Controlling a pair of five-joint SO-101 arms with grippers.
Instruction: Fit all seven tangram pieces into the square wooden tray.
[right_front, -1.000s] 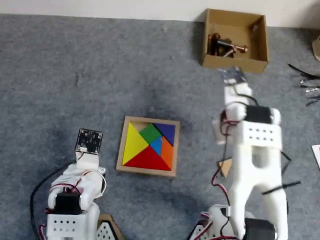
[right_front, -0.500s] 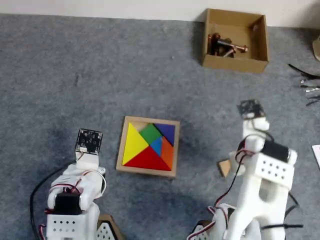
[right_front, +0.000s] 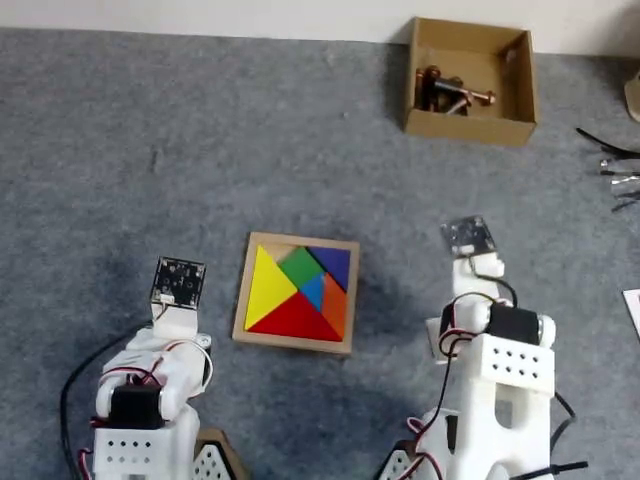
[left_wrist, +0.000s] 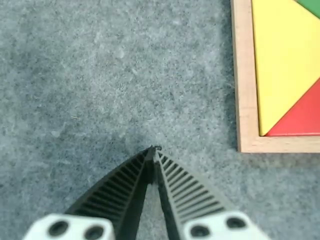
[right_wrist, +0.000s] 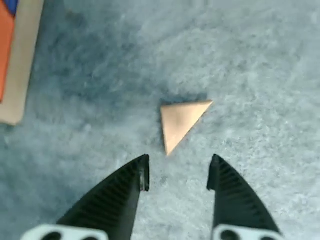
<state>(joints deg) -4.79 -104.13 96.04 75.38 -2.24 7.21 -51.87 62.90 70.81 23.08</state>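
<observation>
This looks like a small robotics lab or a hobbyist's workbench. A grey felt-like surface (right_front: 150, 150) carries a white plastic left arm (right_front: 140, 400) and a matching right arm (right_front: 500, 390), both with exposed red and black wiring (right_front: 447, 345). Beyond the square wooden tray (right_front: 243, 290), near a pale wall (right_front: 200, 15), sits an open brown cardboard box (right_front: 468, 128) holding copper-coloured metal parts (right_front: 450, 92). Loose black cables (right_front: 605, 150) lie near that box.

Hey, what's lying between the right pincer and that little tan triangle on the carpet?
Nothing. The right wrist view shows just bare grey carpet between the open right pincer and the tan triangle.
</observation>
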